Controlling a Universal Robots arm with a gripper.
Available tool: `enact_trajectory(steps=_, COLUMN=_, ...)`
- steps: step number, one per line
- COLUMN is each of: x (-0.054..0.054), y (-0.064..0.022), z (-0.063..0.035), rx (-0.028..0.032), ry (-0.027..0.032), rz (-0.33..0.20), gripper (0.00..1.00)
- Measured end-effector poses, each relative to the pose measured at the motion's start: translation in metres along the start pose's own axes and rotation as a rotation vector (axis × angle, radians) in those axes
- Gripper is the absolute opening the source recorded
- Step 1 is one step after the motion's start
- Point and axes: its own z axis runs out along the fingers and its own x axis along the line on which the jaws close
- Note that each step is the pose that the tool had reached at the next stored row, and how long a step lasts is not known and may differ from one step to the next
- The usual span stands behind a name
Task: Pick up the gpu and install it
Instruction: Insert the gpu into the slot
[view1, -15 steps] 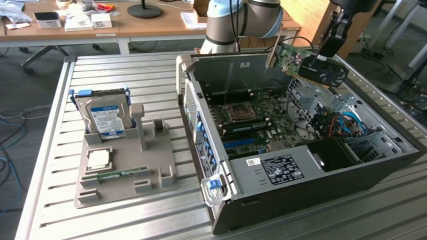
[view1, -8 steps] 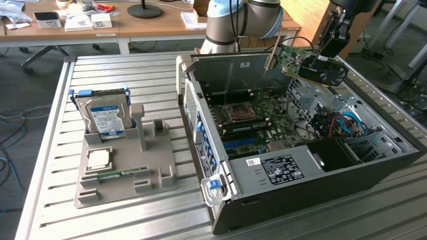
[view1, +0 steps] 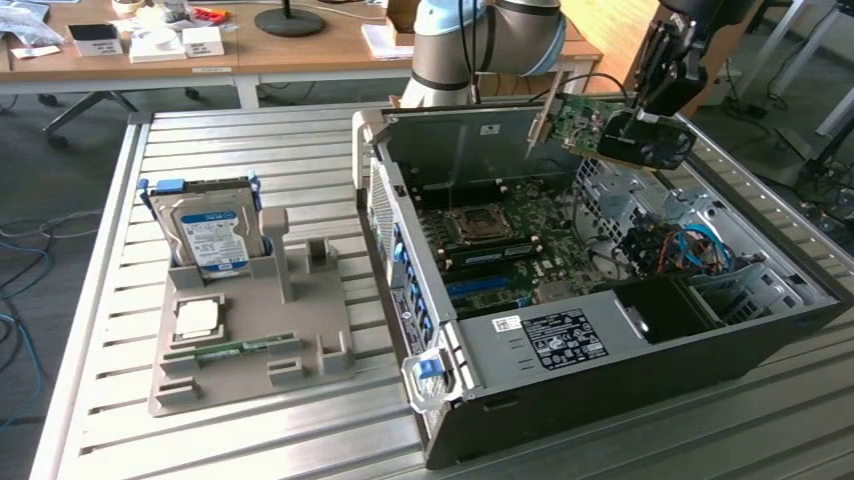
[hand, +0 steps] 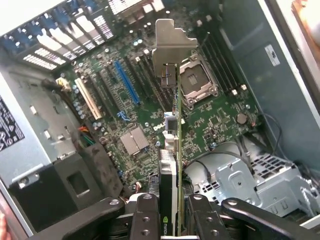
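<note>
End effector (hand: 172, 216) clamps gpu (hand: 176, 135) edge-on above motherboard (hand: 212, 117); any tilt could miss blue PCIe slot (hand: 127, 82), snagging bracket (hand: 172, 45) on chassis (hand: 252, 55).

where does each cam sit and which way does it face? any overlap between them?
Exterior view: raised off the arm, looking down obliquely across the slatted table at the open PC case; shows the arm and gripper holding the gpu above the case.
Wrist view: on the wrist, looking down past the gripper and the edge-on gpu onto the motherboard.
Shared: gpu, gripper, motherboard, CPU socket.
</note>
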Motion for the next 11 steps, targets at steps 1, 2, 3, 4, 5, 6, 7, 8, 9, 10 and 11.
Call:
enact_trajectory(steps=1, x=0.0000, y=0.0000, z=0.0000, rx=0.0000, ry=0.0005, rz=-0.015, gripper=0.27)
enact_trajectory(steps=2, x=0.0000, y=0.0000, z=0.0000, rx=0.0002, ry=0.0011, rz=-0.030, gripper=0.27)
enact_trajectory(steps=3, x=0.0000, y=0.0000, z=0.0001, rx=0.0002, ry=0.0015, rz=-0.046, gripper=0.27)
enact_trajectory(steps=4, x=0.0000, y=0.0000, z=0.0002, rx=0.0002, ry=0.0020, rz=-0.061, gripper=0.27)
enact_trajectory(steps=5, x=0.0000, y=0.0000, z=0.0003, rx=0.0002, ry=0.0023, rz=-0.076, gripper=0.27)
enact_trajectory(steps=6, x=0.0000, y=0.0000, z=0.0004, rx=0.0001, ry=0.0026, rz=-0.094, gripper=0.27)
enact_trajectory(steps=7, x=0.0000, y=0.0000, z=0.0004, rx=0.0002, ry=0.0030, rz=-0.108, gripper=0.27)
enact_trajectory(steps=8, x=0.0000, y=0.0000, z=0.0004, rx=0.0001, ry=0.0033, rz=-0.121, gripper=0.27)
enact_trajectory(steps=9, x=0.0000, y=0.0000, z=0.0004, rx=0.0001, ry=0.0035, rz=-0.132, gripper=0.27)
enact_trajectory(steps=10, x=0.0000, y=0.0000, z=0.0005, rx=0.0000, ry=0.0038, rz=-0.143, gripper=0.27)
enact_trajectory(steps=11, x=0.0000, y=0.0000, z=0.0005, rx=0.0000, ry=0.0040, rz=-0.156, gripper=0.27)
